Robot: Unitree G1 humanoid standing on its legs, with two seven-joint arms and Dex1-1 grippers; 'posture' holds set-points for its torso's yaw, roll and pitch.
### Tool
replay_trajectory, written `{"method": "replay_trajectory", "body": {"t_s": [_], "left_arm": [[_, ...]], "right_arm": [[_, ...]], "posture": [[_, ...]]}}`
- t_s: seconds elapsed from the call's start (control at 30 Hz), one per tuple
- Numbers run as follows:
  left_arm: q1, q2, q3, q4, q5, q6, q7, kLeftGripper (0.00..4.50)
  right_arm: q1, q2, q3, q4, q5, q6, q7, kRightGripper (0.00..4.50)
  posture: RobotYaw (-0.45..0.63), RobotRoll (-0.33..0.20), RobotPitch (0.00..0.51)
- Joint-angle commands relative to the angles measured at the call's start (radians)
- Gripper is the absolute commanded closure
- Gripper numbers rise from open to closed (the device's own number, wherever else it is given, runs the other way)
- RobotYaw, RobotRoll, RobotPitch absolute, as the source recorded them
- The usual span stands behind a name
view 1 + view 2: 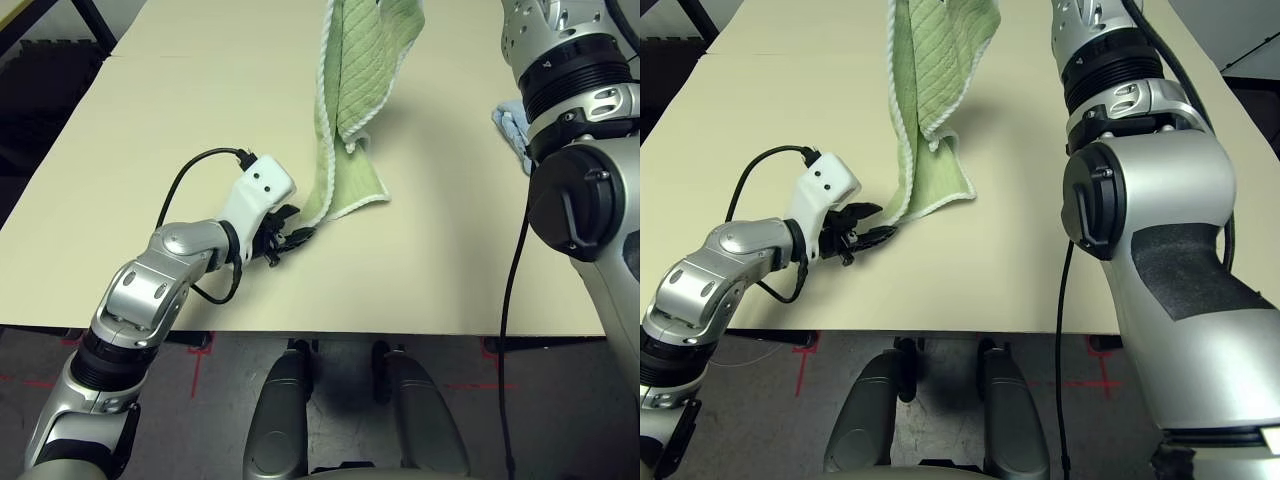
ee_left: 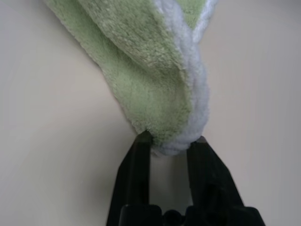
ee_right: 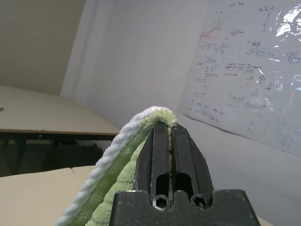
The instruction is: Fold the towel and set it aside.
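Observation:
The light green towel (image 1: 365,60) with white edging hangs from above the table, and its lower end (image 1: 350,190) rests crumpled on the tabletop. My left gripper (image 1: 300,237) lies low on the table at the towel's near corner. In the left wrist view its two black fingertips (image 2: 143,141) are closing on that white-edged corner (image 2: 174,141), still open around it. My right gripper (image 3: 165,126) is raised high, shut on the towel's upper edge (image 3: 117,188), which drapes over its fingers.
A light blue folded towel (image 1: 510,125) peeks out behind my right arm at the table's right side. The cream table (image 1: 180,110) stretches bare to the left and far side. Its front edge runs well nearer me than my left gripper.

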Motion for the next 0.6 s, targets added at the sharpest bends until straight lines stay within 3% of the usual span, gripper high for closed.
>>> {"method": "replay_trajectory", "body": {"t_s": [0.03,0.37,0.6], "left_arm": [[0.011,0.011,0.005,-0.017,-0.006,0.015,-0.003,4.48],[-0.078,-0.003,0.110,0.092,-0.012,0.008,0.027,4.48],[-0.174,0.119,0.152,0.274,0.027,-0.099,-0.037,4.48]], "right_arm": [[-0.018,-0.012,-0.009,-0.004,-0.002,-0.010,-0.001,4.50],[0.043,-0.065,-0.005,-0.017,-0.013,0.003,0.004,4.50],[0.217,-0.159,-0.001,-0.100,-0.011,0.053,0.039,4.50]], "posture": [[0.09,0.000,0.287],[0.08,0.000,0.278],[0.06,0.000,0.277]]}}
